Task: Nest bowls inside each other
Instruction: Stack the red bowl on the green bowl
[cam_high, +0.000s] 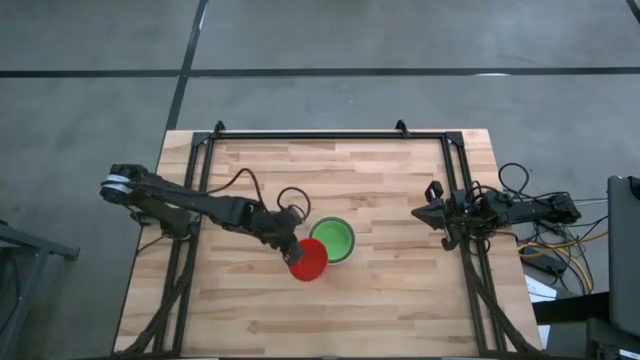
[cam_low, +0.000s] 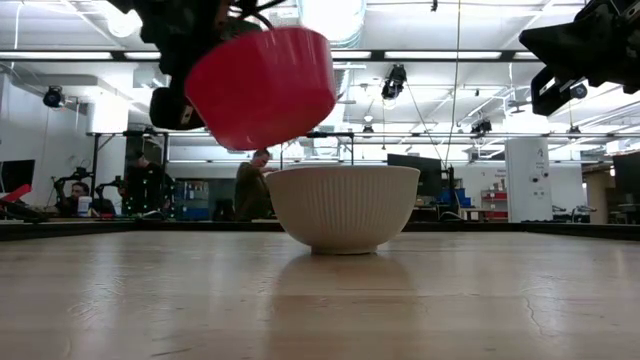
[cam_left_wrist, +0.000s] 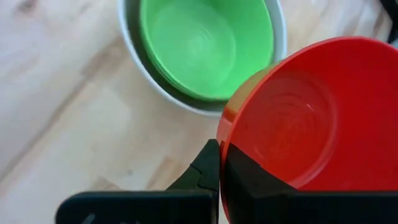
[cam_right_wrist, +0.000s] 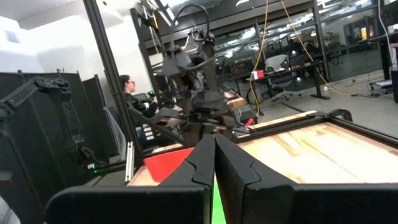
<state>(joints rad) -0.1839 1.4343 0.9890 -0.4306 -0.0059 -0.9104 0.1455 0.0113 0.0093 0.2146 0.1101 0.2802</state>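
A red bowl (cam_high: 310, 260) hangs tilted above the table, with my left gripper (cam_high: 293, 248) shut on it. Just beyond it a pale ribbed bowl (cam_low: 342, 205) stands on its base on the wood, and a green bowl (cam_left_wrist: 205, 46) sits nested inside it. In the low view the red bowl (cam_low: 260, 85) is above and beside the pale bowl's rim. My right gripper (cam_high: 432, 212) waits shut at the table's right edge, holding nothing. My left gripper pinches the red bowl's rim (cam_left_wrist: 224, 134), with one finger (cam_left_wrist: 252, 177) inside the bowl and the other (cam_left_wrist: 204, 168) outside its wall. The fingers come from the table's left, slanting down. The bowl is lifted clear of the table and tilted.
The black frame rails (cam_high: 330, 135) run along the table's far, left and right edges. Bare wood (cam_high: 330, 320) lies toward the near edge and at the far side. Cables (cam_high: 540, 240) pile up beyond the right edge. People sit in the room behind.
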